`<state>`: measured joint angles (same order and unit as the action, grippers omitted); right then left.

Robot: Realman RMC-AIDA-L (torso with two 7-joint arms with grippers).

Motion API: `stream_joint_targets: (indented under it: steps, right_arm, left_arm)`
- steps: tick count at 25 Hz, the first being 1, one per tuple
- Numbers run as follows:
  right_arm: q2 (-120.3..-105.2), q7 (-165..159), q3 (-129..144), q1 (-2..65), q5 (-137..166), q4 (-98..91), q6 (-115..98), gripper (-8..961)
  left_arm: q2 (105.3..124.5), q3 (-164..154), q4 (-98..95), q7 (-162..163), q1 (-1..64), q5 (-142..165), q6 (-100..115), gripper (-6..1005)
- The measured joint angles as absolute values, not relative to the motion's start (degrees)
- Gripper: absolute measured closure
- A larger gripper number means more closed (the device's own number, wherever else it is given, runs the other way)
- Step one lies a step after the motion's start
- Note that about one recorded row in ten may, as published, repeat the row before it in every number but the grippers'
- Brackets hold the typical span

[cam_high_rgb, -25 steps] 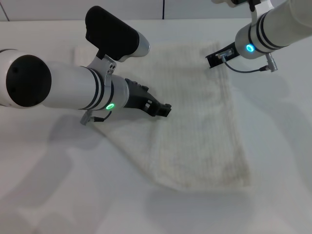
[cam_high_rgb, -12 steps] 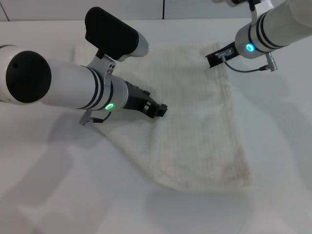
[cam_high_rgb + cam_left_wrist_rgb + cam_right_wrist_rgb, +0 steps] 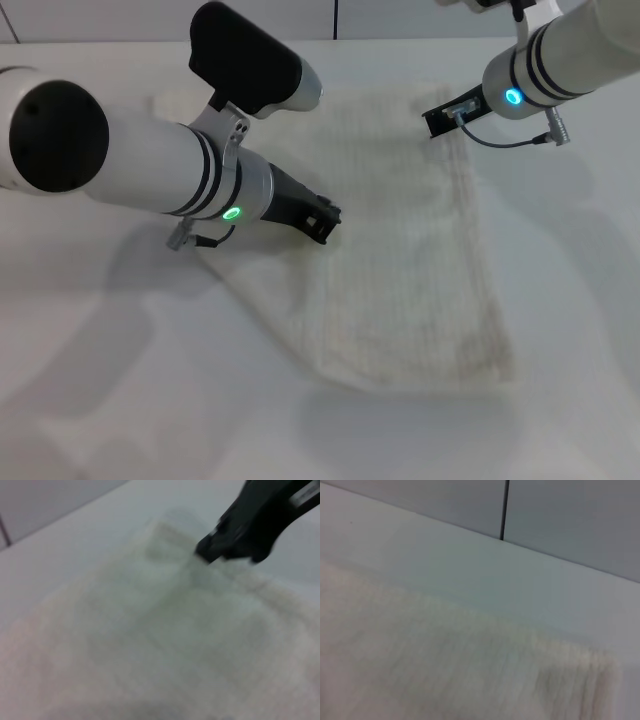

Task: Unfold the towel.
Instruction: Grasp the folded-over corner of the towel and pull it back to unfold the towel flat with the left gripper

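The towel (image 3: 400,260) is a cream ribbed cloth lying flat on the white table, reaching from the far middle to the near right. My left gripper (image 3: 325,218) is low over the towel's left part, pointing right. My right gripper (image 3: 437,120) is at the towel's far right corner. The left wrist view shows the towel (image 3: 150,645) close up, with the right gripper (image 3: 212,552) dark at its far corner. The right wrist view shows the towel's edge (image 3: 420,665) against the table.
The white table (image 3: 100,380) spreads around the towel on the near and left sides. A grey wall (image 3: 560,515) with a dark seam rises behind the table's far edge.
My left arm has turned and drawn its gripper slightly back to the left over the towel. My right arm and the towel have not visibly moved.
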<state>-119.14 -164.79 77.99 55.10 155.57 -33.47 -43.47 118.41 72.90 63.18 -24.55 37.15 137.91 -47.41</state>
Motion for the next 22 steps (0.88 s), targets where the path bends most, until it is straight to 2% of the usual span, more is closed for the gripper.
stream_joint_targets:
  steps: [8, 13, 22]
  right_arm:
    - [-119.1, -164.79, 77.92, 54.9, 155.57, -33.57, -43.39, 954]
    - [-119.09, -164.79, 78.17, 54.85, 155.57, -32.67, -42.91, 953]
    - [-119.16, -164.8, 78.23, 54.92, 155.57, -31.11, -42.47, 953]
  left_arm:
    - [118.49, 74.49, 69.59, -22.45, 36.42, 142.24, -53.83, 915]
    - [118.49, 74.52, 72.98, -19.46, 36.41, 146.05, -57.5, 958]
    - [118.61, 74.53, 79.53, -14.23, 37.21, 153.7, -68.29, 958]
